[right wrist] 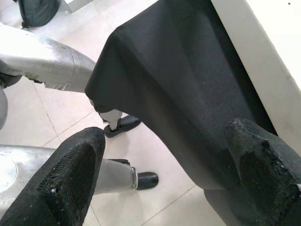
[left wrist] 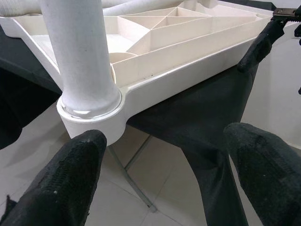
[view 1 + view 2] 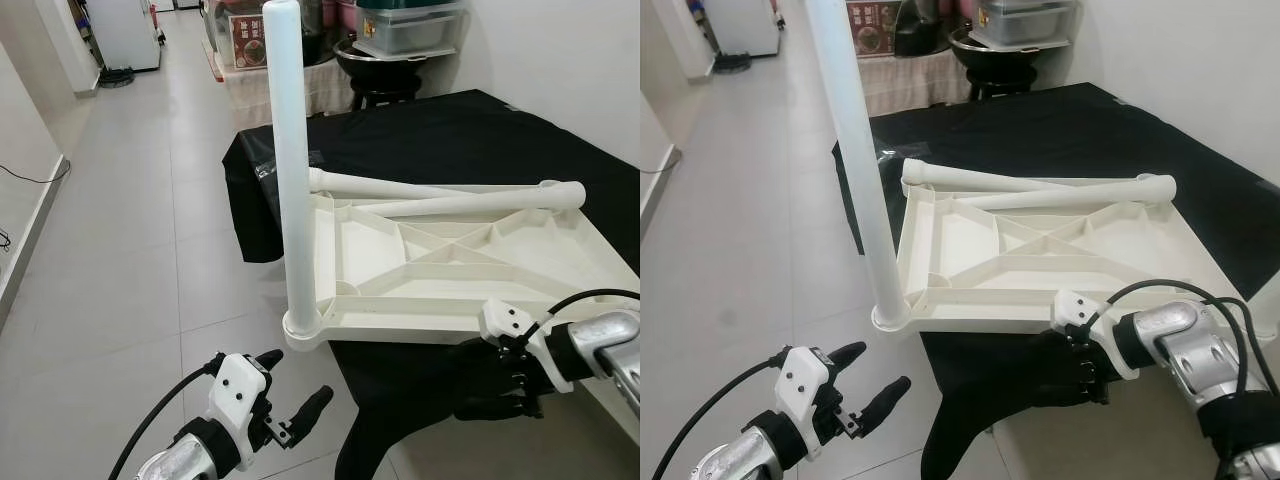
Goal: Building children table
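Closest in, the left gripper (image 3: pixel 292 392) is hanging over the floor tiles (image 3: pixel 130 250) just off the near left corner of the cloth-covered table (image 3: pixel 450 135), fingers spread apart and pinching nothing. The left wrist view is giving the close-up the head cameras aren't: the round corner socket (image 2: pixel 89 115) of the white tabletop (image 3: pixel 450 265) with the upright leg (image 3: pixel 290 160) seated in it, sitting a bit beyond the tip of the left of those two spread fingers (image 2: pixel 56 183), not touching.

The right gripper (image 3: pixel 495 385) is sitting low against the black cloth (image 3: pixel 420 370) draping off the table's near edge, just under the tabletop's near rim. From the head cameras its fingers are blending into the cloth, but the right wrist view is showing them wide apart, holding nothing, with the robot's silver legs and black feet (image 1: pixel 136 179) on the floor below.

The tabletop itself is lying upside down at the near end of the table, ribbed underside up, its near left corner poking out past the edge. Two loose legs (image 3: pixel 450 195) are lying crossed along its far rim. Farther back, plastic storage bins (image 3: pixel 410 25) and a black stool (image 3: pixel 385 80) are sitting by the wall.
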Motion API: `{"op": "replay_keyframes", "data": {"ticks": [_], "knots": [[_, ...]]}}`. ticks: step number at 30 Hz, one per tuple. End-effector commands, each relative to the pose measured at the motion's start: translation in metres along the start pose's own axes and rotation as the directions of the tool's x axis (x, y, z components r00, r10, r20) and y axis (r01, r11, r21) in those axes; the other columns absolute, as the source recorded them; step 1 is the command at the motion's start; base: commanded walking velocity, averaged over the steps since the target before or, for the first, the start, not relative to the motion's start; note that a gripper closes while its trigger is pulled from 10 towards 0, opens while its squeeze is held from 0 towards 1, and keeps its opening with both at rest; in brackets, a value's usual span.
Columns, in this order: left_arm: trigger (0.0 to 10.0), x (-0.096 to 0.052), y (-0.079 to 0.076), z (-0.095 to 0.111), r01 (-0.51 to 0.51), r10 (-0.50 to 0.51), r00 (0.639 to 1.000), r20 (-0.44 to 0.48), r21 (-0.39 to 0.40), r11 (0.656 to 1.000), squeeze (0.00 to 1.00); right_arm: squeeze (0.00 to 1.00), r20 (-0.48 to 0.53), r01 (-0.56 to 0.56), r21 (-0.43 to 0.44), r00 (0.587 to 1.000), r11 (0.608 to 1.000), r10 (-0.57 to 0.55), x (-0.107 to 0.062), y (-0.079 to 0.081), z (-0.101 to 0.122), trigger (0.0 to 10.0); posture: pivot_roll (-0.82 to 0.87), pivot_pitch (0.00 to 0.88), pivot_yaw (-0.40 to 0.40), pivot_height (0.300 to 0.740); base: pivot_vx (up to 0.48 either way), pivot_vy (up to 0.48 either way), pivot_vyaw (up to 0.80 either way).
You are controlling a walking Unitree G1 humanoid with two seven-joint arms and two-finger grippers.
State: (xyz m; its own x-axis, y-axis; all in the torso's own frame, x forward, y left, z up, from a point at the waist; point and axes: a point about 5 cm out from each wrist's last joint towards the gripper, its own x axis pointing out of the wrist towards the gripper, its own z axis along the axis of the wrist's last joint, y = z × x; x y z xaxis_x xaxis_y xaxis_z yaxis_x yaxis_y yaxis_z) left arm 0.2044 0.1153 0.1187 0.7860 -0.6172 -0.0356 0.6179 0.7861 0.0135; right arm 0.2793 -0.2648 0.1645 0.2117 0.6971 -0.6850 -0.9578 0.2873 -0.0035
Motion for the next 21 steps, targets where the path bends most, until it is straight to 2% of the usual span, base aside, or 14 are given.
{"op": "replay_keyframes", "data": {"ticks": [1, 4, 7, 8, 9, 11, 13, 14, 15, 18, 19, 20, 21], "knots": [[10.0, -0.002, 0.000, 0.000, 0.013, -0.013, 1.000, -0.018, 0.004, 1.000, 0.00, 0.00, -0.007, 0.048, -0.002, 0.999, 0.999, -0.048, -0.010, -0.006, -0.001, 10.0, 0.04, 0.121, 0.019, 0.740, 0.000, 0.000, 0.00], [10.0, -0.002, 0.000, 0.000, 0.013, -0.013, 1.000, -0.019, 0.005, 1.000, 0.00, 0.00, -0.086, 0.109, 0.008, 0.990, 0.994, -0.108, -0.010, -0.013, -0.008, 10.0, 0.05, 0.124, 0.019, 0.740, 0.000, 0.000, 0.00], [10.0, -0.003, 0.000, 0.002, 0.010, -0.010, 1.000, -0.018, 0.005, 1.000, 0.00, 0.00, -0.172, 0.251, -0.010, 0.953, 0.968, -0.249, -0.007, -0.028, -0.011, 10.0, 0.05, 0.130, 0.018, 0.740, 0.000, 0.000, 0.00], [10.0, -0.003, 0.000, 0.002, 0.010, -0.010, 1.000, -0.018, 0.005, 1.000, 0.00, 0.00, -0.172, 0.251, -0.010, 0.953, 0.968, -0.249, -0.007, -0.028, -0.011, 10.0, 0.05, 0.130, 0.018, 0.740, 0.000, 0.000, 0.00], [10.0, -0.003, 0.000, 0.002, 0.009, -0.009, 1.000, -0.018, 0.005, 1.000, 0.00, 0.00, -0.171, 0.300, -0.006, 0.940, 0.954, -0.296, -0.005, -0.034, -0.009, 10.0, 0.05, 0.130, 0.018, 0.740, 0.000, 0.000, 0.00], [10.0, -0.003, 0.000, 0.002, 0.009, -0.009, 1.000, -0.018, 0.005, 1.000, 0.00, 0.00, -0.171, 0.300, -0.006, 0.940, 0.954, -0.296, -0.005, -0.034, -0.009, 10.0, 0.05, 0.130, 0.018, 0.740, 0.000, 0.000, 0.00], [10.0, -0.003, 0.000, 0.002, 0.008, -0.007, 1.000, -0.017, 0.005, 1.000, 0.00, 0.00, -0.148, 0.380, 0.006, 0.915, 0.925, -0.375, -0.001, -0.043, -0.003, 10.0, 0.05, 0.135, 0.019, 0.740, 0.000, 0.000, 0.00], [10.0, -0.003, 0.000, 0.002, 0.008, -0.007, 1.000, -0.017, 0.005, 1.000, 0.00, 0.00, -0.148, 0.380, 0.006, 0.915, 0.925, -0.375, -0.001, -0.043, -0.003, 10.0, 0.05, 0.135, 0.019, 0.740, 0.000, 0.000, 0.00], [10.0, -0.003, 0.000, 0.003, 0.007, -0.007, 1.000, -0.018, 0.005, 1.000, 0.00, 0.00, -0.130, 0.435, 0.012, 0.893, 0.900, -0.430, 0.002, -0.050, 0.004, 10.0, 0.05, 0.136, 0.019, 0.740, 0.000, 0.000, 0.00], [10.0, -0.003, 0.000, 0.003, 0.007, -0.007, 1.000, -0.017, 0.006, 1.000, 0.00, 0.00, -0.117, 0.478, 0.016, 0.873, 0.878, -0.473, 0.004, -0.056, 0.009, 10.0, 0.05, 0.139, 0.018, 0.740, 0.000, 0.000, 0.00], [10.0, -0.003, 0.000, 0.003, 0.007, -0.007, 1.000, -0.017, 0.005, 1.000, 0.00, 0.00, -0.101, 0.533, 0.029, 0.844, 0.846, -0.528, 0.007, -0.063, 0.014, 10.0, 0.05, 0.141, 0.019, 0.740, 0.000, 0.000, 0.00], [10.0, -0.003, 0.000, 0.003, 0.007, -0.007, 1.000, -0.017, 0.005, 1.000, 0.00, 0.00, -0.101, 0.533, 0.029, 0.844, 0.846, -0.528, 0.007, -0.063, 0.014, 10.0, 0.05, 0.141, 0.019, 0.740, 0.000, 0.000, 0.00], [10.0, -0.003, -0.001, 0.003, 0.006, -0.006, 1.000, -0.017, 0.005, 1.000, 0.00, 0.00, -0.091, 0.577, 0.044, 0.815, 0.815, -0.572, 0.009, -0.068, 0.019, 10.0, 0.05, 0.143, 0.018, 0.740, 0.000, 0.000, 0.00]]}}
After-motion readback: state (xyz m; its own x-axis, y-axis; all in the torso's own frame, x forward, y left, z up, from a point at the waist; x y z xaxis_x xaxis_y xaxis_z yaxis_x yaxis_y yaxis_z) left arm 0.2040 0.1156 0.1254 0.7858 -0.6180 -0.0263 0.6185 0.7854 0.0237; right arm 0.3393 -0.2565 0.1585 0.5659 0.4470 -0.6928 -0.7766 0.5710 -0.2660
